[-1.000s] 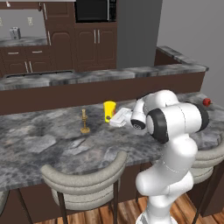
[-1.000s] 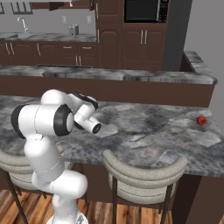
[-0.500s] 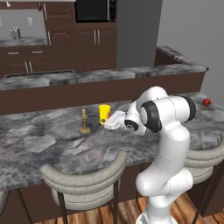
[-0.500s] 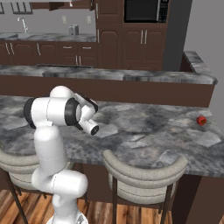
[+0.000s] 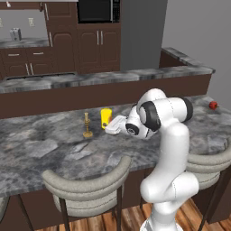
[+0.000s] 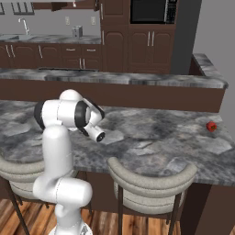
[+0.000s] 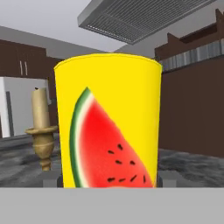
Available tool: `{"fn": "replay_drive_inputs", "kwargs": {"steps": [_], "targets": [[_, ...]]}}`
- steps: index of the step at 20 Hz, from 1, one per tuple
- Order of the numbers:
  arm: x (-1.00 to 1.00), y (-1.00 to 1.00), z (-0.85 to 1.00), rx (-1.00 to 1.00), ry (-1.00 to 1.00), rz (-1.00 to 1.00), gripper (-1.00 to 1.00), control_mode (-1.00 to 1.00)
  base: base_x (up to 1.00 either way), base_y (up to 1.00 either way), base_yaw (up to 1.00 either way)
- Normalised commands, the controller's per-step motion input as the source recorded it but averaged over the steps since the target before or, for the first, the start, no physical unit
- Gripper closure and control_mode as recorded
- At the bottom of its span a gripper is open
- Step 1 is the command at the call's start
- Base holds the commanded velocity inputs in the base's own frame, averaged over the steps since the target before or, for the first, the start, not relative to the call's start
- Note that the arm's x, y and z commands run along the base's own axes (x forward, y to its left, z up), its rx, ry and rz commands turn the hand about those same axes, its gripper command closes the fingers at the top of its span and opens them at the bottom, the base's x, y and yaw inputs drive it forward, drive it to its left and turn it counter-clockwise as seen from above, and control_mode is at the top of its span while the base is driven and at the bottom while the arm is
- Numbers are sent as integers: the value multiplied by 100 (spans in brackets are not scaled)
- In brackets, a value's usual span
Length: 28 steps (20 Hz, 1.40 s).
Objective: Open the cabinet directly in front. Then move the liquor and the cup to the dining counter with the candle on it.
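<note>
The long grey-black marbled stone dining counter [image 5: 54, 144] runs across the room on its dark brown base, with grey round-backed stools [image 5: 85, 185] tucked under its near edge. Just above it the small bright yellow cylindrical cup [image 5: 106, 117] with a watermelon slice printed on its side is held upright, and the thin brass candle [image 5: 87, 125] on its round foot stands just beside it at the cup's nine o'clock, apart from it. The white arm's two-finger gripper [image 5: 109, 127] reaches in level from the cup's four o'clock; in the hand view the cup [image 7: 109, 122] is between the two dark finger tips [image 7: 51, 178], which sit at either side of its base, the jaws spread about as wide as the cup and holding it. A small red fruit [image 5: 213, 105] lies well apart at three o'clock near the counter's end. Beyond a raised second ledge [image 5: 103, 79], dark brown cabinets [image 5: 101, 47] and a black built-in microwave [image 5: 98, 10] line the back wall.
</note>
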Motion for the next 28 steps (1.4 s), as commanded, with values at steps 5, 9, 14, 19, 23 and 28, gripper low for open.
{"fn": "replay_drive_inputs", "kwargs": {"steps": [5,9,14,19,23,28], "targets": [[11,0,11,0,4,0,-100,-100,0,0,0],[10,0,53,0,8,0,-100,-100,0,0,0],[5,2,91,0,8,0,-100,-100,0,0,0],[-26,-16,100,0,11,-2,-100,-100,0,0,0],[-88,-73,100,0,17,-7,-100,-100,0,0,0],[-99,-95,100,0,26,-17,-100,-100,0,0,0]]}}
